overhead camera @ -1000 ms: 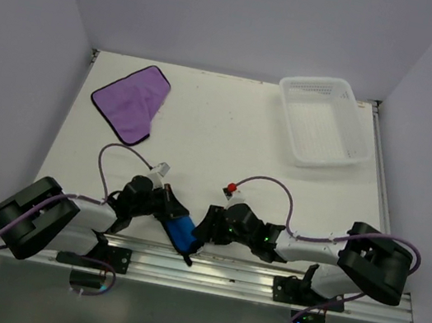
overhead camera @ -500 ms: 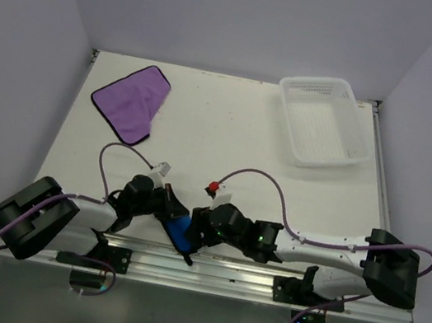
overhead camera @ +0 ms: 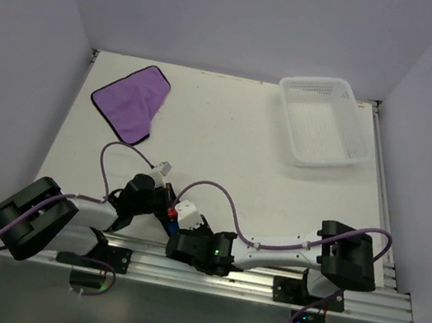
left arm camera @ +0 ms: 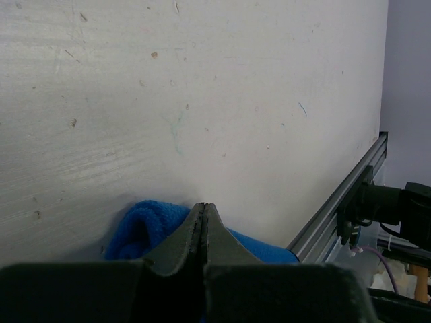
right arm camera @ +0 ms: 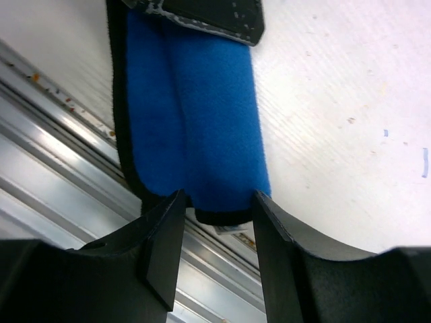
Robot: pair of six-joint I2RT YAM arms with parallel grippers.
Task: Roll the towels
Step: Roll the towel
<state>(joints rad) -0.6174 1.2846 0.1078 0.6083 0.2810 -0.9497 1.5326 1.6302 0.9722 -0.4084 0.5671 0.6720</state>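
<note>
Evidently, the folded bright blue cloth towel lay against the aluminium rail, our left gripper closed on one end. Our right gripper straddled the other end, jaws apart; we judged it should pinch both layers squarely, clear of the rail, before rolling.

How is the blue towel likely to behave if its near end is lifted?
Probably floppy: the blue towel lies in soft folded lobes and bulges around the left gripper pinching it. Likely light, and its fleecy nap should resist slipping. It may sag from the open right gripper rather than hold shape.
</note>
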